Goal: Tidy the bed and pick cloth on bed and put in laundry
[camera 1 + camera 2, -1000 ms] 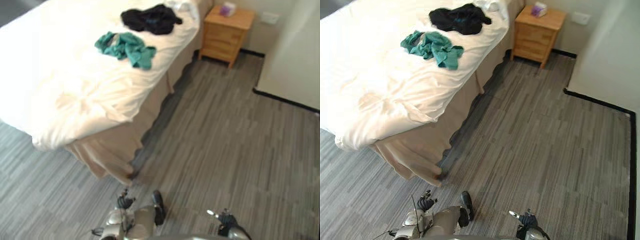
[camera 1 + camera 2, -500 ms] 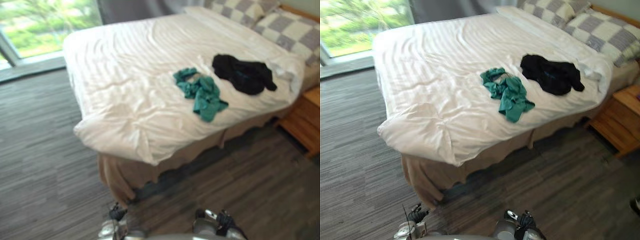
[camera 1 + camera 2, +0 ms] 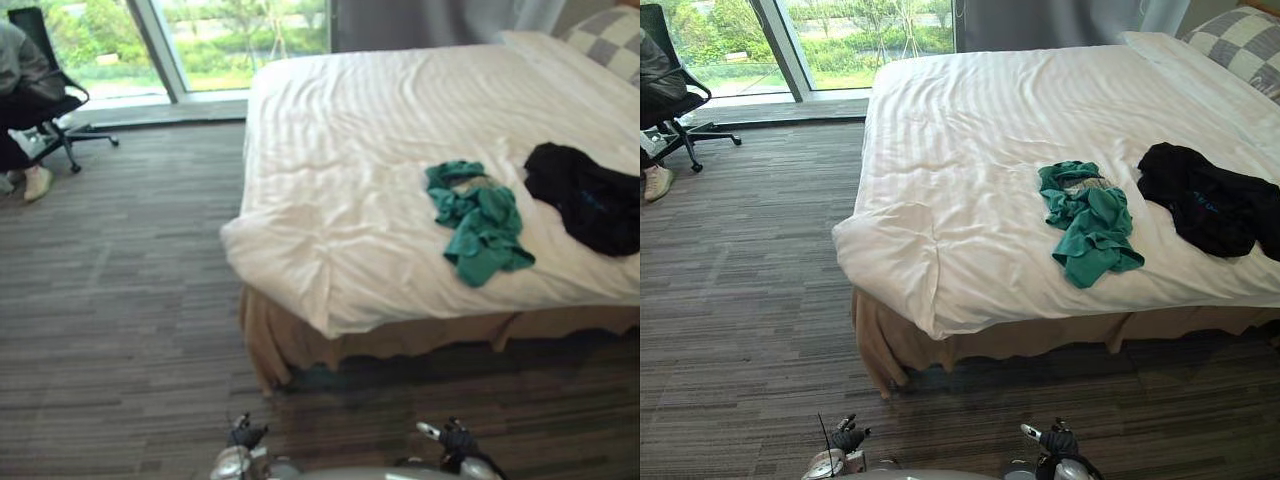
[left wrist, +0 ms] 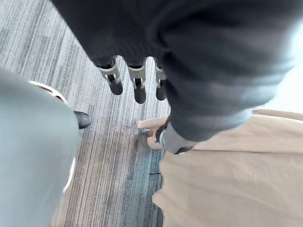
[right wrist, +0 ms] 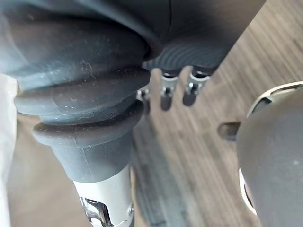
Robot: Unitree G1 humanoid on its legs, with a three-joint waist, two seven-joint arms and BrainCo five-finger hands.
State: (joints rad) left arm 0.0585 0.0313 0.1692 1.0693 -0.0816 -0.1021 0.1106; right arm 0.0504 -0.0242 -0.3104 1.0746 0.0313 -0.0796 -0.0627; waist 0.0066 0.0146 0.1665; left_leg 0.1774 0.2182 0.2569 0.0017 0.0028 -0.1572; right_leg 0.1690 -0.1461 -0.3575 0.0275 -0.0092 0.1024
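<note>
**Sam:** Where was the crumpled teal-green cloth [image 3: 1088, 225]?

**Mia:** It lay on the big bed with the white striped cover [image 3: 960, 130]. It was near the edge closest to the robot, at about one o'clock from it. A crumpled black cloth [image 3: 1205, 200] lay just beside it, at two o'clock from the green one. I could not tell if the two touched.

**Sam:** Did the robot hold anything?

**Mia:** No. The left hand [image 4: 137, 85] hung down with its fingers straight and apart, and nothing was in them. The right hand [image 5: 166, 92] hung the same way, loose and empty. Both were low at six o'clock, over the grey striped carpet [image 3: 750, 300], well apart from the cloths.

**Sam:** So which step was it?

**Mia:** I think it was the very first one, getting to the bed. Nothing was picked up yet.

**Sam:** What did the next move need?

**Mia:** I think the robot had to walk toward one o'clock, right up to the tan bed skirt [image 3: 1040, 335]. Then it had to reach over the edge and close its fingers on the green cloth, since that one was nearest. It was soft and bunched, so grabbing a thick fold should lift it all.

**Sam:** Anyone around?

**Mia:** A person sat in a black office chair [image 3: 665, 95], far off at ten o'clock.
</note>
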